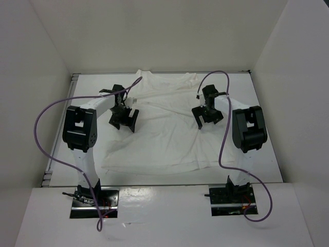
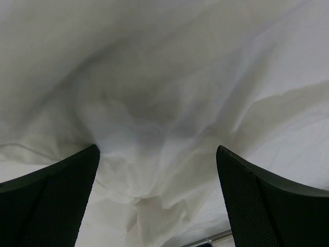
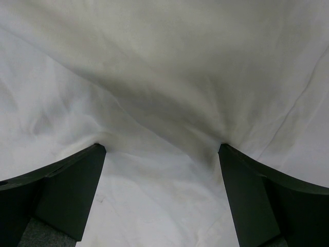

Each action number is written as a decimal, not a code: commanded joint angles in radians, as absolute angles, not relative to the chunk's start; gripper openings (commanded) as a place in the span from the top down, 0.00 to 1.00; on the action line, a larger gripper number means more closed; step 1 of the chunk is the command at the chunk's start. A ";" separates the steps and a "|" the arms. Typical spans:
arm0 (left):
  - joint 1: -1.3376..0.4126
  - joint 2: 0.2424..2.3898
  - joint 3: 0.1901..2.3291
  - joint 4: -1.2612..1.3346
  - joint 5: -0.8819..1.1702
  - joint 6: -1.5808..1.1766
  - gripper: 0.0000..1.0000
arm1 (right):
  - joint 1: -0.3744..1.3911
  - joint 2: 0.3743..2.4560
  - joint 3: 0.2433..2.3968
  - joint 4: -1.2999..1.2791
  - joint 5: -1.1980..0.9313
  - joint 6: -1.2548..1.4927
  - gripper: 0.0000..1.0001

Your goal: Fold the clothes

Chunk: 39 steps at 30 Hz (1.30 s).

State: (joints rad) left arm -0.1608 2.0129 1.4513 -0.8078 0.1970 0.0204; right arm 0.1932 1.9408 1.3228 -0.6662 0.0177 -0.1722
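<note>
Shirt [image 1: 164, 144] spread out on table [image 1: 241, 85], wrinkled, covering most of the middle. Neck end toward far edge, reaching right up to it; hem toward near edge, roughly parallel to it. Long axis far-to-near, about square with the table edges. Sleeves hard to pick out, white on white.

Left gripper [image 1: 125, 119] over shirt's left half, about mid-length, nearer centre of table than left edge. Jaws spread wide, gripping nothing. Left wrist view: gripper [image 2: 157, 149] down at the cloth, fingers [image 2: 51, 206] either side of a soft bunched hump, folds running in toward the left tip.

Right gripper [image 1: 206, 118] over shirt's right half, level with the left one, well apart from it. Jaws likewise spread wide, nothing clamped. Right wrist view: gripper [image 3: 162, 146] low on the cloth, fingers [image 3: 61, 195] with creases converging on both tips and a shallow ridge spanning between them.

Cannot tell whether tips press in or only touch. Cloth between both pairs of jaws, not pinched
</note>
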 commanded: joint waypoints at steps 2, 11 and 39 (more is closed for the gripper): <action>-0.153 2.034 1.442 -0.818 0.202 0.026 0.00 | 0.181 1.907 1.330 -0.620 0.034 -0.163 0.00; -0.120 2.043 1.496 -0.856 0.163 0.048 0.00 | 0.172 1.966 1.475 -0.693 0.029 -0.162 0.00; -0.146 1.930 1.557 -0.930 0.117 -0.018 0.00 | 0.153 1.735 1.264 -0.644 0.061 -0.156 0.00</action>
